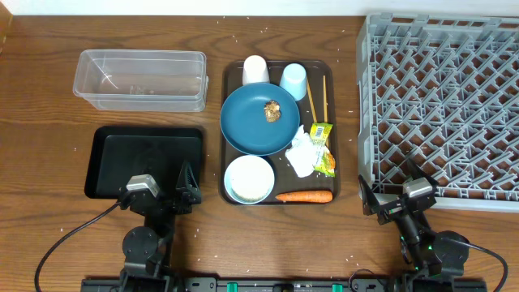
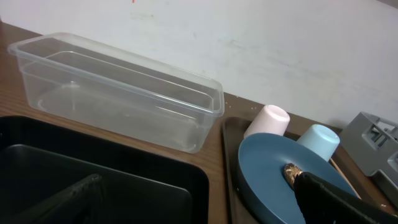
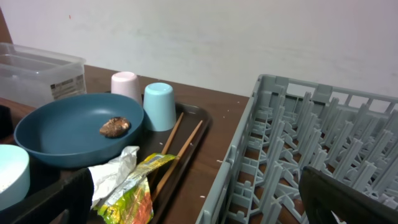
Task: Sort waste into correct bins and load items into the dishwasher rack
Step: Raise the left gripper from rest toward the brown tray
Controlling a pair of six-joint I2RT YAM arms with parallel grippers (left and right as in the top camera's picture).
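Carrot (image 1: 304, 195) at serving tray's (image 1: 233, 73) near edge; left end effector (image 2: 199, 178) and right end effector (image 3: 196, 173) both released

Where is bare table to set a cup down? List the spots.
Bare wood: the strip between the serving tray and the rack; the front edge below that tray; left of the clear tub and black tray. The serving tray is crowded.

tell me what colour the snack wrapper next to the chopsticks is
Green and yellow. The wrapper shows best in the right wrist view.
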